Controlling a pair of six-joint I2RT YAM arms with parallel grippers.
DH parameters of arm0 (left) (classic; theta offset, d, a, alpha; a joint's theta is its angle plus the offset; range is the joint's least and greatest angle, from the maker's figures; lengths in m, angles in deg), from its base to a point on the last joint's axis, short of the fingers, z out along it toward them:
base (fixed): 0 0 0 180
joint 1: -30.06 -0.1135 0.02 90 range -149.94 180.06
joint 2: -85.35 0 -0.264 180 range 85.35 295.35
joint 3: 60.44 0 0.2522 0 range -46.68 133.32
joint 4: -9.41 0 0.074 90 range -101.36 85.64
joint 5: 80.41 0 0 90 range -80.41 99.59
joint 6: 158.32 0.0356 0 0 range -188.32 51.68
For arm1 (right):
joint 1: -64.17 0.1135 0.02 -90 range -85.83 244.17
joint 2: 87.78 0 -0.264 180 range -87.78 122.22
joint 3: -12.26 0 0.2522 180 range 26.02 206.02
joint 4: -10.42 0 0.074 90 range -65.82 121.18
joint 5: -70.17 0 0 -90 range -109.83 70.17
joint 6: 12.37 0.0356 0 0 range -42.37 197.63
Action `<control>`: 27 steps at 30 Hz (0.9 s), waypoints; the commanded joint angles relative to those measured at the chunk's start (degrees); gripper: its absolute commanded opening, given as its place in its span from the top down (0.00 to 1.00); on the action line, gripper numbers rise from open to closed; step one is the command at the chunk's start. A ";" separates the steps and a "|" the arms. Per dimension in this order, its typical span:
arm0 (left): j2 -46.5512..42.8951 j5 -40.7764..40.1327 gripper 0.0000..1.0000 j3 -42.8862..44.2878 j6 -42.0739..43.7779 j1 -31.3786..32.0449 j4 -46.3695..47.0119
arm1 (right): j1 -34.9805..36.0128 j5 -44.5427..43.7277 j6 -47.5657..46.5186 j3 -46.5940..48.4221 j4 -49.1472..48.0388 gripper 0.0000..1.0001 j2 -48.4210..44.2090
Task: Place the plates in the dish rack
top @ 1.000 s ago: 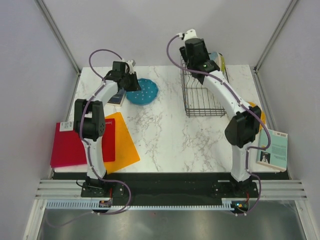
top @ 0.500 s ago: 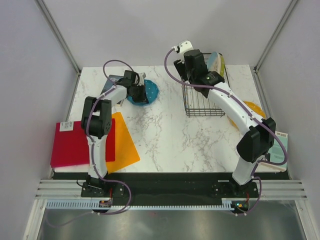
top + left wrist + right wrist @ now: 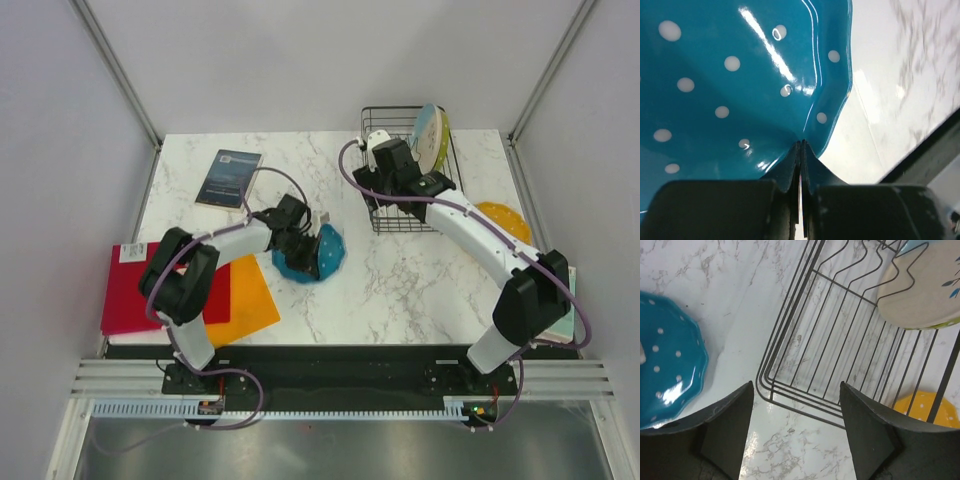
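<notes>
My left gripper is shut, its fingertips against the rim of the teal white-dotted plate, which lies flat on the table's middle front. In the left wrist view the closed jaws press against that plate's scalloped edge. My right gripper is open and empty above the near left part of the black wire dish rack. The cream plate stands upright in the rack's far right, a lime-green edge behind it. The orange dotted plate lies right of the rack. The right wrist view shows the rack, cream plate and teal plate.
A dark book lies at the far left. A red sheet and an orange sheet lie at the front left. Another book sits at the right edge behind my right arm.
My left gripper dragged the teal plate from the far left toward the middle front. My right gripper drew back from the rack's far side, uncovering the cream plate standing there.
</notes>
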 commanded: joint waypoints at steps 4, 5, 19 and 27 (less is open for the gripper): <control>-13.15 0.33 0.98 -9.99 0.81 7.85 -0.19 | 0.02 5.39 5.33 -9.54 2.35 0.23 -9.96; -14.21 -0.03 0.98 -10.78 1.07 8.55 0.08 | 0.02 6.09 5.77 -11.64 2.53 0.23 -11.97; -24.59 -7.41 0.22 -16.32 -5.61 -14.90 2.80 | -15.09 45.74 23.52 -36.45 -6.60 0.17 -23.59; -16.87 -6.00 0.27 -14.13 -4.99 -15.70 5.70 | -15.27 44.69 20.19 -34.34 -7.93 0.16 -20.70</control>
